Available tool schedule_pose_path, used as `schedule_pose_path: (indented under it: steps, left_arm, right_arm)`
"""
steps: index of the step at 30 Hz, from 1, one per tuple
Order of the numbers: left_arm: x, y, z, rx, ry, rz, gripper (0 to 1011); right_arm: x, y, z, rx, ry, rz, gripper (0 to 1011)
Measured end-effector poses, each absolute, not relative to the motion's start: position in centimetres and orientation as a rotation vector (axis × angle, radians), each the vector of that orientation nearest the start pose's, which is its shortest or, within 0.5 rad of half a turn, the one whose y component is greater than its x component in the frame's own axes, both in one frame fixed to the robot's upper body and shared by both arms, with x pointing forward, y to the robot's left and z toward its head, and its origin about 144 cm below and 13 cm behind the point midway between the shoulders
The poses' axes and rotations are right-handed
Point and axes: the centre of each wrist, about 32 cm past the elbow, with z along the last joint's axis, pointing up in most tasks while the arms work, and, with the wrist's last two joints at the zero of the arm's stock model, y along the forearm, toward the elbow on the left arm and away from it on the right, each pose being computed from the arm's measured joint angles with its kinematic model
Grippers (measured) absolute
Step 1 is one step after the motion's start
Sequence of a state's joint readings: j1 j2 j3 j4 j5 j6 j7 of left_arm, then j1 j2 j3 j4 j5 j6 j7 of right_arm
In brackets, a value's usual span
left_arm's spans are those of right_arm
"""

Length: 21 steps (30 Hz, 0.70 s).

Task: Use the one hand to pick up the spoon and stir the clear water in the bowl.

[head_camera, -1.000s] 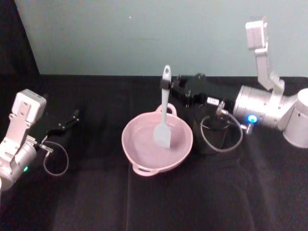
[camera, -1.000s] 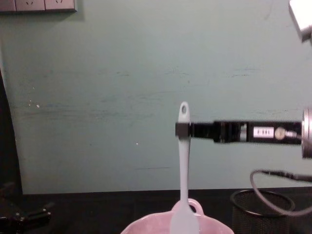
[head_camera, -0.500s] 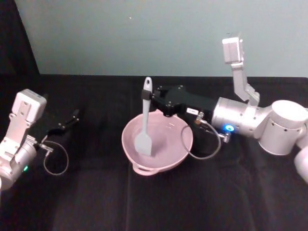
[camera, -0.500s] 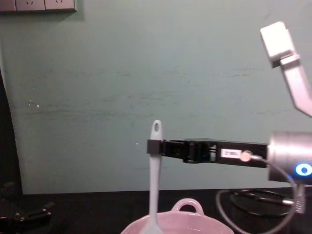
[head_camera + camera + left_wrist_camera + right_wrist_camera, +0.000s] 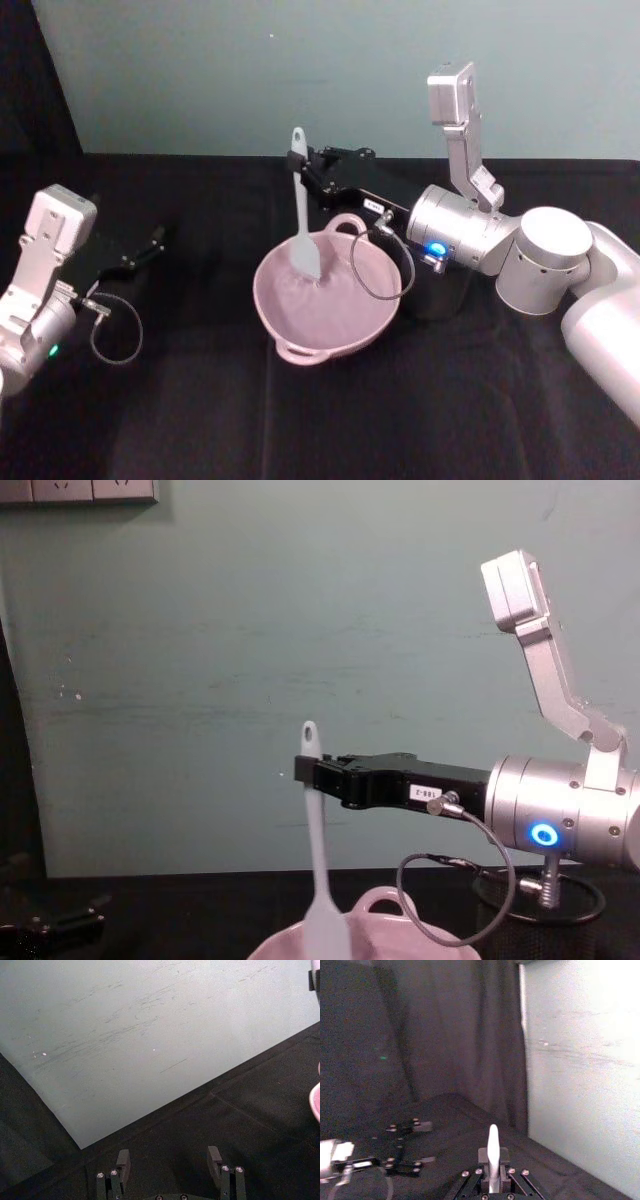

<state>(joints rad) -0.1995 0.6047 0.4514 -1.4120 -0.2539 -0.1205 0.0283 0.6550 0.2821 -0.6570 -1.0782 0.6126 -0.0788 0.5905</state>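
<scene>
Stirring: right gripper point(image 5: 306, 172) clamps spoon point(image 5: 301, 225) handle, head in bowl point(image 5: 272, 305) water point(image 5: 335, 300). Next: circle, avoid rim. Left gripper point(image 5: 152, 243) parked, jaws wide.

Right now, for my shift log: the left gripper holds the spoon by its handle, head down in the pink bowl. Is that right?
Wrong arm. In the head view it is the right gripper whose jaws are shut on the handle of the spoon, head down in the pink bowl. The left gripper sits parked off to the left, jaws open.
</scene>
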Motion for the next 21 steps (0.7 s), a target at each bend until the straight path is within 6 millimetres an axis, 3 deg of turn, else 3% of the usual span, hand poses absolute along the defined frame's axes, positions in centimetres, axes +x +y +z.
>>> schedule_pose_path:
  steps: [8,21]
  left_arm:
    - [48.9,31.0,114.0,0.304,-0.285,1.248,1011]
    - [48.9,31.0,114.0,0.305,-0.285,1.248,1011]
  right_arm:
    - [59.8,-19.5,120.4,-0.001,-0.058,-0.653,123]
    - [56.4,-21.9,122.1,-0.01,0.005,-0.587,123]
